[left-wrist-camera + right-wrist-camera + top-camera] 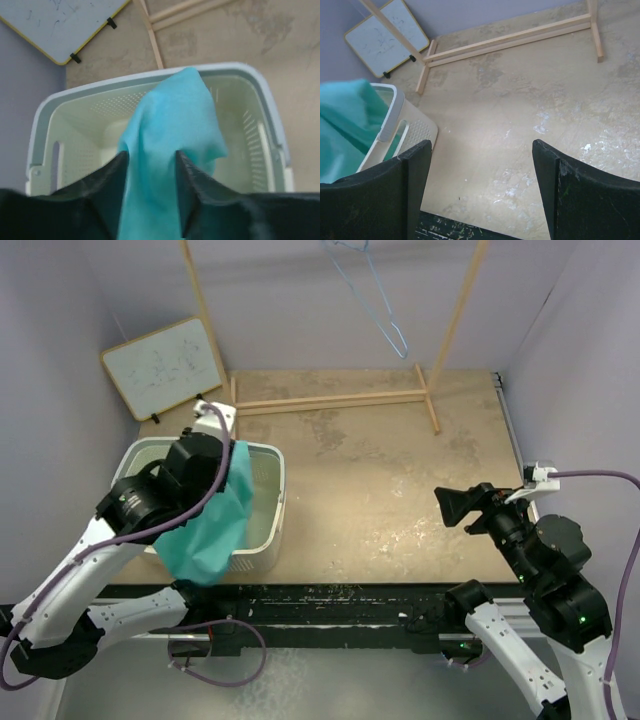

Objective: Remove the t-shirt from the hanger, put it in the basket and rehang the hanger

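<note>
The teal t-shirt (215, 520) hangs bunched from my left gripper (232, 455) above the white basket (265, 455). In the left wrist view the t-shirt (170, 125) runs between my two dark fingers (112, 180), which are partly open. The shirt's lower end droops over the basket's near edge. The light-blue wire hanger (372, 300) hangs bare from the wooden rack at the back. My right gripper (455, 505) is open and empty over the table at the right; in its wrist view the t-shirt (345, 125) shows at the left.
The wooden rack's poles (455, 315) and floor bar (330, 400) stand at the back. A small whiteboard (163, 365) leans on the left wall. The basket rim (150, 75) sits below the left gripper. The table's black front edge (330, 600) runs below.
</note>
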Tool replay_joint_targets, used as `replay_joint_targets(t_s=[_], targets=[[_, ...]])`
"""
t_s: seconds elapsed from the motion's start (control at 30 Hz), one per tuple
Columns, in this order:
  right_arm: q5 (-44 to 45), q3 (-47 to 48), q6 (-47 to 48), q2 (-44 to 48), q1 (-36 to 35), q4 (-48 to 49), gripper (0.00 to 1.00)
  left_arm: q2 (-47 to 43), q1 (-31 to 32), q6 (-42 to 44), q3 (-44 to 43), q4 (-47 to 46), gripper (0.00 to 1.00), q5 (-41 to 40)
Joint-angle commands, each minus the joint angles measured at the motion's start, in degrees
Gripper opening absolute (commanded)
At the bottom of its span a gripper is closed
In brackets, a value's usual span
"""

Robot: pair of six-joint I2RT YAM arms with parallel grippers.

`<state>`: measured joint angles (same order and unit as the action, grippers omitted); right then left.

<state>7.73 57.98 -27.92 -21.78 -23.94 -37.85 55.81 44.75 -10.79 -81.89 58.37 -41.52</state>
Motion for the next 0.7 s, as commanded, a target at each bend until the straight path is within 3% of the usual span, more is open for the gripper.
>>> replay_joint_targets(t_s=[0.0, 0.03, 0.07, 0.33, 0.47, 0.57, 0.67], targets=[[-1.05, 2.98, 0.59, 0.54, -0.2, 0.89, 0.83, -3.58, 0.11, -3.72, 4.23, -2.82, 0.63, 6.15], [-1.05, 3.14, 0.57, 0.45, -0.22, 0.93, 0.83, -5.07, 0.15, -3.87, 4.92, -3.55, 0.9, 6.59], [-1.11, 3.27, 0.59, 0.31, -0.23, 0.8, 0.83, -6.62, 0.15, -3.86, 5.36, -4.54, 0.99, 6.81], [-2.7, 2.78, -0.17, -0.49, -0.2, 1.51, 0.83, -15.33, 0.16, -2.24, 7.72, -8.19, 0.99, 6.52], [-3.19, 3.04, -0.42, -0.71, -0.19, 1.7, 0.82, -12.66, 0.16, -5.84, 8.79, -1.4, 1.0, 6.07], [-3.33, 3.36, -0.47, -0.89, -0.21, 1.51, 0.82, -6.19, 0.16, -11.4, 7.64, 8.72, 0.83, 6.95], [-3.54, 3.33, -0.54, -0.78, -0.22, 1.14, 0.82, -2.89, 0.16, -15.92, 6.12, 12.92, 0.64, 11.41]])
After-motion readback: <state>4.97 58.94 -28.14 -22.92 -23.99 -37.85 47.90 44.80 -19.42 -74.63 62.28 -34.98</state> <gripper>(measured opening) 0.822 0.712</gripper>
